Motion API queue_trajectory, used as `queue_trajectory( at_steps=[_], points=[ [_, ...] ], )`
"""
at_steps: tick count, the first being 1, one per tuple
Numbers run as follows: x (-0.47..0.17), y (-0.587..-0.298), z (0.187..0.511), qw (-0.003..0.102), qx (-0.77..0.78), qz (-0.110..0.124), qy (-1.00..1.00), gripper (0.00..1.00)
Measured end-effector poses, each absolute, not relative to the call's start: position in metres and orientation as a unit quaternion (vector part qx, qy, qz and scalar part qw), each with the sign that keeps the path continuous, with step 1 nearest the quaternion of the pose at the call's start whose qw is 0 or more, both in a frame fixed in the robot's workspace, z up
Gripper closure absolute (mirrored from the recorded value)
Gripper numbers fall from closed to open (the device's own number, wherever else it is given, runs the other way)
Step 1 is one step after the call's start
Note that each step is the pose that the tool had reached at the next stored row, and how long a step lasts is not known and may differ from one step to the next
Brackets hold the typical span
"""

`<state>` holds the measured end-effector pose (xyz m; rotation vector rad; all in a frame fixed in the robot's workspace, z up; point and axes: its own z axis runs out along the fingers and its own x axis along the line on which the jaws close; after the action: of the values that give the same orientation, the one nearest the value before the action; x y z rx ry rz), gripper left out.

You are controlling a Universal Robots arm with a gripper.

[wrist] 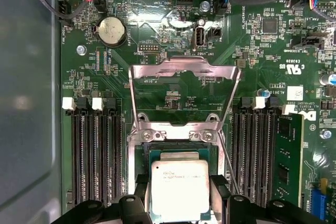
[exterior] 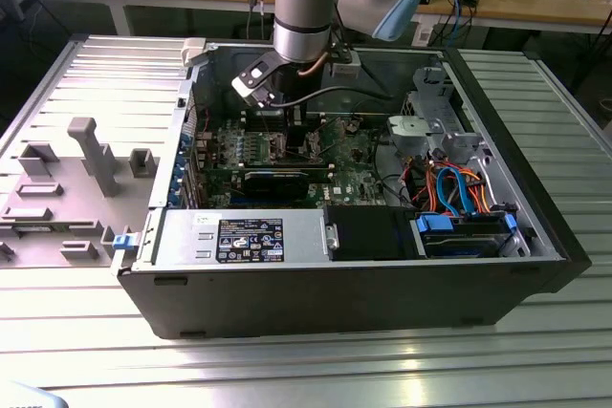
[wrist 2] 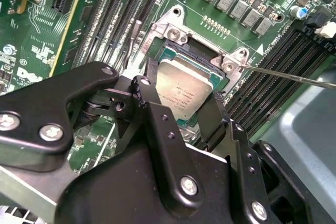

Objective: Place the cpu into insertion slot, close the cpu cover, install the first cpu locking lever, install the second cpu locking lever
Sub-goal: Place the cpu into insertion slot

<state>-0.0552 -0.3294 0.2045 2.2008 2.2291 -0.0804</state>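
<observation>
The cpu (wrist 2: 185, 83) (wrist: 180, 181), a pale silvery square chip, sits between my two black fingers (wrist 2: 150, 98) (wrist: 219, 188). My gripper (wrist 2: 182, 93) (wrist: 180, 195) is shut on its two opposite edges. It hangs just over the insertion slot (wrist 2: 195, 52) (wrist: 181, 154), slightly offset from the slot's silvery rim. The cpu cover (wrist: 157, 70) is flipped open and stands back from the socket. A thin locking lever (wrist 2: 294, 74) sticks out to one side, and another lever (wrist: 228, 153) runs beside the socket. In the exterior view my gripper (exterior: 287, 129) reaches down inside the computer case (exterior: 316, 284).
Long memory slots (wrist: 97, 156) (wrist 2: 273, 72) flank the socket on both sides. A round coin battery (wrist: 111, 30) lies on the green board beyond the cover. The exterior view's right holds a drive cage with blue and orange cables (exterior: 459, 188). A black card (exterior: 273, 179) crosses the board.
</observation>
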Motion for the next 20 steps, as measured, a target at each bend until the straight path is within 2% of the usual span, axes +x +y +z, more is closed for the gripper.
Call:
queue_trajectory(
  at_steps=[20],
  points=[
    [-0.0549,-0.3266,0.199,0.004,0.708,-0.026,0.706,0.45]
  ],
)
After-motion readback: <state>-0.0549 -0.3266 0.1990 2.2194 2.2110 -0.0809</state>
